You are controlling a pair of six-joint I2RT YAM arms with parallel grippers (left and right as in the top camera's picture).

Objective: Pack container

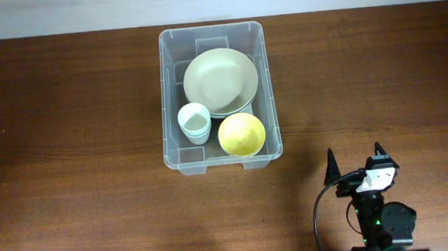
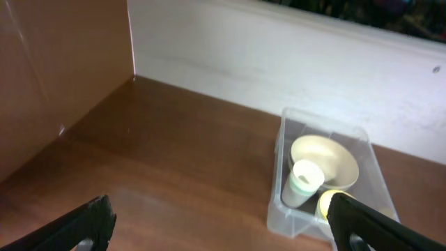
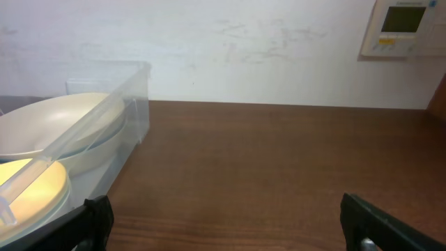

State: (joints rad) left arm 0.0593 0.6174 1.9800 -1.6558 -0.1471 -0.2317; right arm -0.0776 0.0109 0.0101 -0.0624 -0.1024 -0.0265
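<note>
Your right hand (image 1: 355, 155) is gaping wide and grasping nothing by the counter's (image 1: 69, 135) near edge, your left hand (image 2: 223, 226) is likewise gaping empty, the container (image 1: 163, 106) is sitting mid-counter beyond, carrying yellow bowl (image 1: 242, 134) and cups (image 1: 195, 122) in front, pale dishes (image 1: 220, 80) behind

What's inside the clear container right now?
The container holds pale stacked dishes, a stack of cups and a yellow bowl. The top dish covers how many lie beneath it.
</note>
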